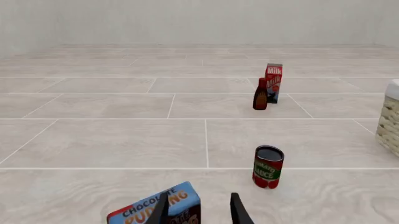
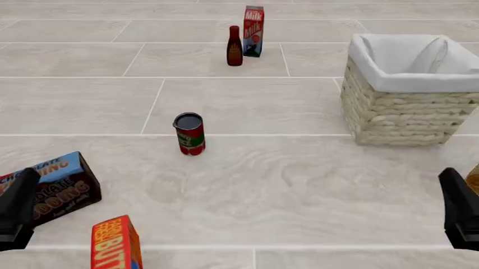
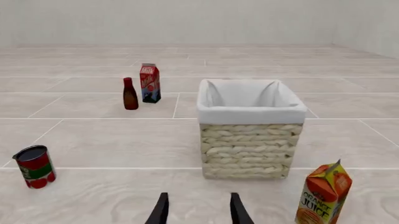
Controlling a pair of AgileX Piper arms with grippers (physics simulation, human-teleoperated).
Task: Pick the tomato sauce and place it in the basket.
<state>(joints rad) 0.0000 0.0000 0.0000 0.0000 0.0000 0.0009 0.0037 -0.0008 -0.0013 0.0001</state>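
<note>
Both pincers sit spread and empty, tomato sauce can (image 2: pixel 188 133) upright mid-floor, well apart from the basket (image 2: pixel 396 117), nothing grabbed yet.

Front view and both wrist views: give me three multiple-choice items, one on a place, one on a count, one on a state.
1. Where does the tomato sauce stand?
A. in the basket
B. on the floor, left of the basket
C. against the milk carton

2. How many food packages stand closely around the dark bottle?
A. one
B. two
C. three

3. How is the left claw?
A. shut on the can
B. shut on the pudding box
C. open, holding nothing

Key: 1 B, the can stands alone on the tiles; 2 A, only the milk carton; 3 C, the left wrist view shows its fingers apart and empty.
</note>
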